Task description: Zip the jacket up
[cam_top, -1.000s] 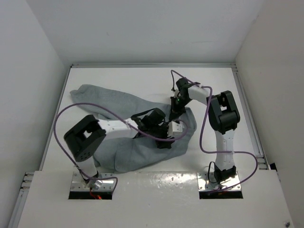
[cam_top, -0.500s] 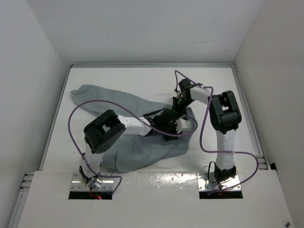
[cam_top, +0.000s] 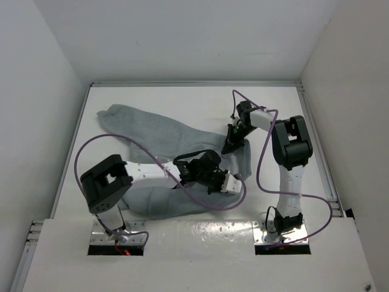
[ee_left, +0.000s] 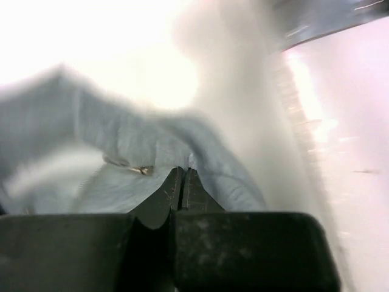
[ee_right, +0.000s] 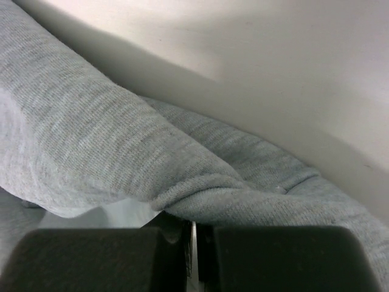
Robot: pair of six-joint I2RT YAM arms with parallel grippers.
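The grey jacket (cam_top: 164,137) lies rumpled across the white table, one sleeve reaching to the far left. My left gripper (cam_top: 230,184) sits at its near right edge. In the left wrist view the jaws (ee_left: 182,171) are pressed together, with a fold of jacket cloth (ee_left: 121,140) running into their tips. A small metal piece (ee_left: 141,170) shows just left of them. My right gripper (cam_top: 231,146) is at the jacket's far right edge. In the right wrist view it (ee_right: 193,225) is shut under a thick fold of the jacket (ee_right: 121,140).
The white table (cam_top: 182,103) is walled at the back and both sides. A rail (cam_top: 317,146) runs along its right edge. Purple cables (cam_top: 206,205) loop from both arms over the jacket. A raised white ledge (cam_top: 194,243) covers the near edge by the arm bases.
My left gripper has shut and drawn back toward the near edge. The jacket has shifted, its far-left sleeve now lying flatter. The right gripper stays shut and has edged slightly right.
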